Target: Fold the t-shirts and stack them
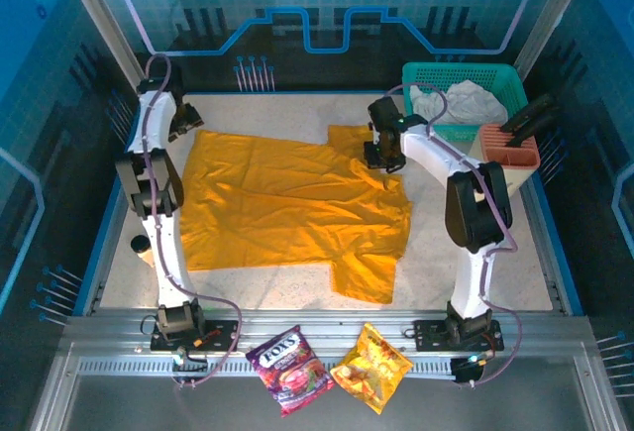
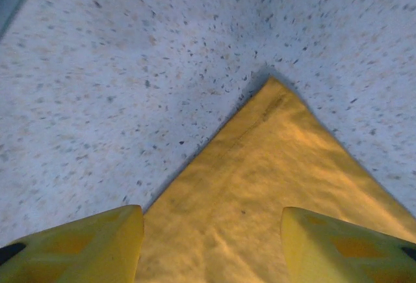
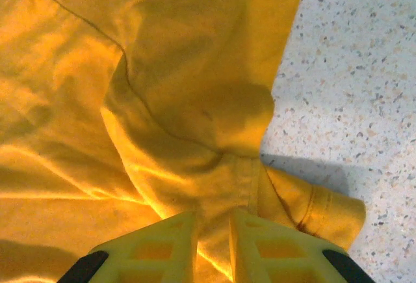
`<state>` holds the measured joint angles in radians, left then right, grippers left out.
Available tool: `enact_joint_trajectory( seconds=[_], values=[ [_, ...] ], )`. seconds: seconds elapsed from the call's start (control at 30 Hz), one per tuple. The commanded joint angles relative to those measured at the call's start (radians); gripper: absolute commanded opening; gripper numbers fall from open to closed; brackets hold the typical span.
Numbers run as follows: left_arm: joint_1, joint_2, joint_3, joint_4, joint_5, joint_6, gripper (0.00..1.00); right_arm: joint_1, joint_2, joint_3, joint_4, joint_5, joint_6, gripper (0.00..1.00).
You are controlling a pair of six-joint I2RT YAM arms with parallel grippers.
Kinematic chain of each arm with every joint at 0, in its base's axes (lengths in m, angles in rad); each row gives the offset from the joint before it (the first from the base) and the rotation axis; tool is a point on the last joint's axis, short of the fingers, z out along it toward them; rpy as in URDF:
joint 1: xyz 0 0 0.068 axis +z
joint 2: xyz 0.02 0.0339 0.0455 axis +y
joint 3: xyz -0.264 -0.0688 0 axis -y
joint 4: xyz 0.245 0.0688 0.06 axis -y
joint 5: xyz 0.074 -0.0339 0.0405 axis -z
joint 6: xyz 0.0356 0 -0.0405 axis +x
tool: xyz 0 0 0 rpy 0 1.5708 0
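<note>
Overhead, the golden-orange t-shirt (image 1: 287, 213) lies spread across the middle of the speckled worktop (image 1: 436, 272), one sleeve reaching toward the near edge. The left tool (image 1: 186, 119) sits at the shirt's far left corner. The right tool (image 1: 384, 159) is above the cloth at the far right, by the other sleeve. The whitish-grey t-shirt (image 1: 466, 104) is bunched in a teal basket (image 1: 421, 76) at the far right corner. Two snack packets, one purple (image 1: 289, 369) and one orange (image 1: 371, 367), lie on the metal rail in front of the arm bases.

From the left wrist, the left tool (image 2: 211, 231) stands open, its yellow fingers (image 2: 97, 244) wide apart. A flat pointed corner of the shirt (image 2: 273, 159) lies on the worktop (image 2: 130, 68) between them, ungripped.

From the right wrist, the right tool (image 3: 213, 231) is nearly closed and hovers over a rumpled fold of the shirt (image 3: 162, 68). A hemmed sleeve edge (image 3: 318, 208) lies just beside it on the worktop (image 3: 351, 68).
</note>
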<state>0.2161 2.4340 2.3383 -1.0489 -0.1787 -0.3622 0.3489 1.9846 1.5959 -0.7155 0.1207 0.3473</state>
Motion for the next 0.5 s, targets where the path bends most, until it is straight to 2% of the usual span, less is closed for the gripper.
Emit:
enact_joint_trajectory(
  seconds=[0.0,0.47],
  values=[
    [0.002,0.064,0.09,-0.075,0.051,0.081,0.58,0.022,-0.042,-0.04,0.024,-0.038,0.004,0.2],
    [0.003,0.218,0.193,-0.052,0.085,0.305,0.53,0.059,-0.074,-0.102,0.018,-0.061,0.043,0.17]
  ],
)
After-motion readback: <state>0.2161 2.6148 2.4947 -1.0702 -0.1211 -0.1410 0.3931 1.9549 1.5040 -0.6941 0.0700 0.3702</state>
